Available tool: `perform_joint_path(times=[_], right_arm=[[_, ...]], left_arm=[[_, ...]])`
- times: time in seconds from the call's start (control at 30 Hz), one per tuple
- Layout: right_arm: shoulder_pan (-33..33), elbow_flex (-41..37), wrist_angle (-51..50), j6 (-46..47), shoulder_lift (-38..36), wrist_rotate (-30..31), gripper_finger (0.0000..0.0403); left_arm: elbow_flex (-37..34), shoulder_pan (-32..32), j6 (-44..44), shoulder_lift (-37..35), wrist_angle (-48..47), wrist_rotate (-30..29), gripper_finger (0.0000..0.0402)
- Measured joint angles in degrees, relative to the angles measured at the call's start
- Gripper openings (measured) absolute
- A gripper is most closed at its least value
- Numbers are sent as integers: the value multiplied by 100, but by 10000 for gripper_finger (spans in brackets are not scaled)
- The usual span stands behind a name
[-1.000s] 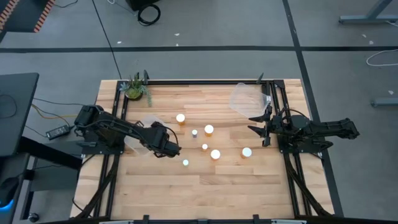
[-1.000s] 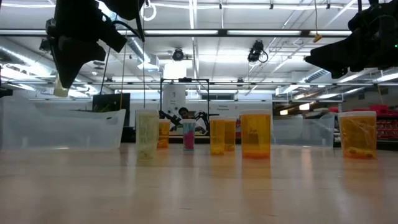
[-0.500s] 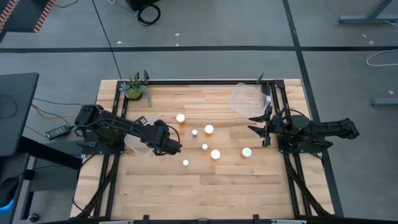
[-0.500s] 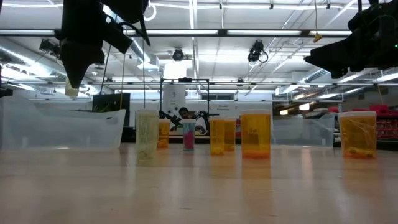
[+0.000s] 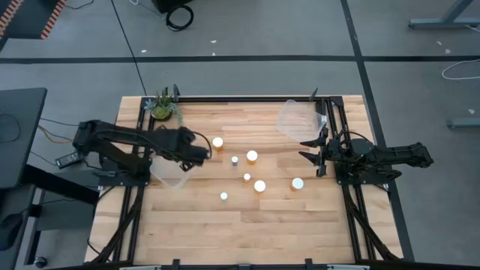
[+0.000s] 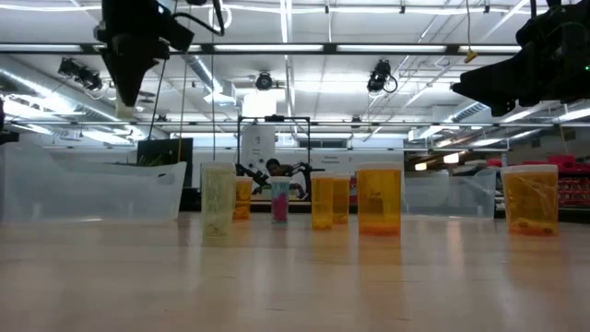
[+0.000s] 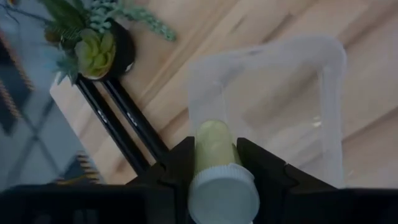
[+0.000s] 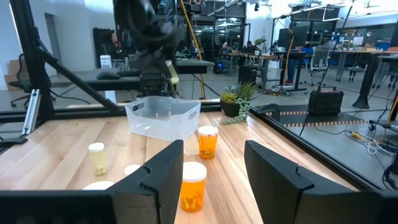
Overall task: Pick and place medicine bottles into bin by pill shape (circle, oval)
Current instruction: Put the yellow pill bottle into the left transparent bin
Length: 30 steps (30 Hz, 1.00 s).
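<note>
I am in the carrying step: my left gripper (image 7: 214, 168) is clamped on a small pale-yellow translucent medicine bottle with a round white cap (image 7: 219, 177), the fingers pressing its sides just behind the cap. In the high view my left gripper (image 5: 196, 152) hangs over the left part of the wooden table (image 5: 300, 225), above the far edge of the clear plastic bin (image 5: 171, 173) at that side. From my wrist, the bin's open mouth (image 7: 323, 68) lies directly beyond the bottle, with the small green potted plant (image 7: 93, 43) off towards the table's far-left corner.

My next move, as I judge it, is to bring the bottle squarely over the bin's opening, lower a little, and spread the fingers so it drops inside rather than catching the rim.

Seven other white-capped bottles, most of them amber, stand loose in the middle of the table, well apart from me. My right gripper (image 5: 312, 151) waits at the right side with its fingers spread, holding nothing, near a second clear bin (image 5: 294, 120).
</note>
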Motion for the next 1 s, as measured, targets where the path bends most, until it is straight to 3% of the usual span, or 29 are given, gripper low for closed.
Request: perform_joint_path(times=[0.3,0.57,1.0], right_arm=[[2,0,2,0,2,0,178],[2,-1,1,0,0,0,178],[0,0,2,0,0,0,178]], left_arm=[[0,65,-943,-919,-1,-124,119],[2,-206,-1189,-961,1,-366,123],[2,-737,-1243,-924,1,-1642,125]])
